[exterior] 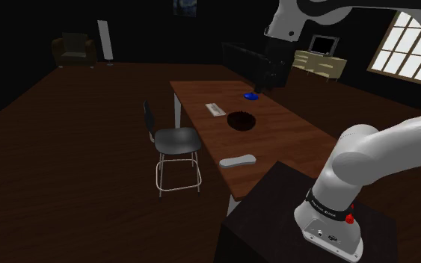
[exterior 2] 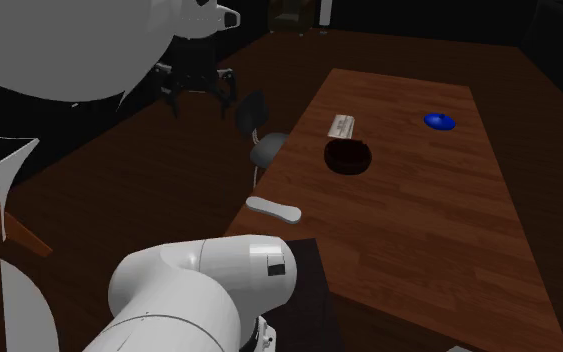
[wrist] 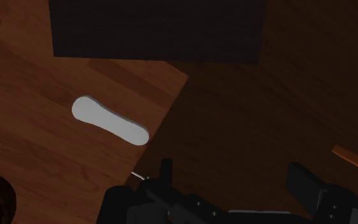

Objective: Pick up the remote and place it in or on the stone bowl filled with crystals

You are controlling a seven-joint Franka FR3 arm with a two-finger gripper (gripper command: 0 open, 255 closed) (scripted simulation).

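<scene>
remote (exterior: 237,160): pale grey, long flat slab with rounded ends. lies flat on the wooden table (exterior: 283,127), close to the edge on the chair side, at the end nearest the stand. nothing touches it
handling: looks light and stiff. smooth plain shell, so likely a bit slippery. doesn't look fragile. sits very low on the wood, so the fingers would have to go almost to the tabletop to get a bite
where to hold: across the narrow width, about the middle of its length, jaws square to the long axis. taken at an end it would probably swing or slip out
bowl (exterior: 241,120): dark, round, further along the table, well apart from the remote. contents too dark to make out
claw (wrist: 231,168): fingers spread wide with nothing between them. up above the table and off to one side of the remote, not touching it
other stuff: small white flat item (exterior: 215,110) just past the bowl, blue item (exterior: 251,96) further on. chair (exterior: 175,140) beside the table. dark stand (exterior: 276,217) at the near end
step: looks like the approach, grasp not yet made. claw needs to line up over the remote's middle and come down
risk: table edge is near, so a sideways nudge could push the remote off
</scene>
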